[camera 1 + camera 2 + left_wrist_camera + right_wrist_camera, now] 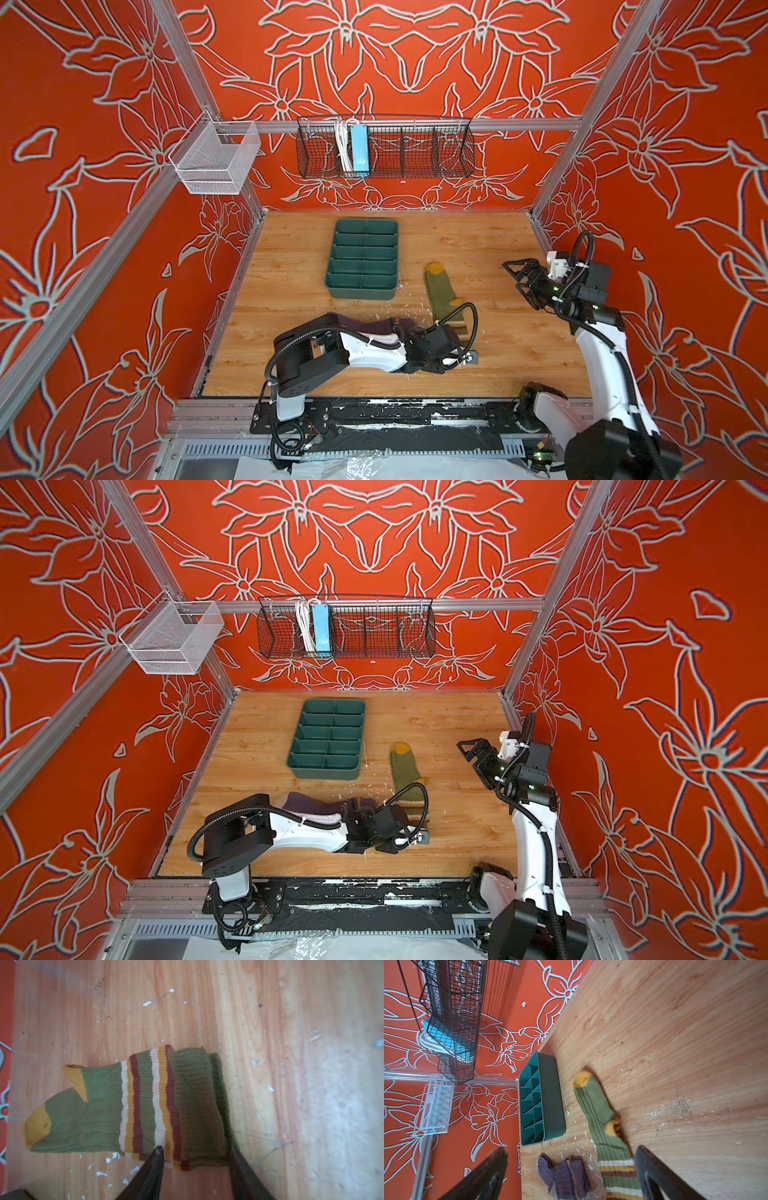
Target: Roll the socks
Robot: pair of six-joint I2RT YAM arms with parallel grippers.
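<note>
The olive green sock (442, 291) (405, 769) (600, 1111) lies flat right of centre on the wooden table, its mustard toe towards the back wall. Its striped cuff end is folded over onto itself (195, 1088). My left gripper (195, 1149) stands part open over that fold. One fingertip (159, 1150) rests on the stripes and the other sits at the fold's outer edge, with the fabric flat between them. The purple sock (374, 328) (307, 806) (564, 1174) lies crumpled behind the left arm, partly hidden. My right gripper (519, 274) (469, 750) (571, 1153) hangs open and empty above the table's right side.
A dark green divided tray (361, 291) (324, 773) (550, 1095) stands behind the socks, left of the olive one. A black wire basket (386, 149) and a white mesh basket (216, 158) hang on the frame. White flecks (114, 1155) litter the wood.
</note>
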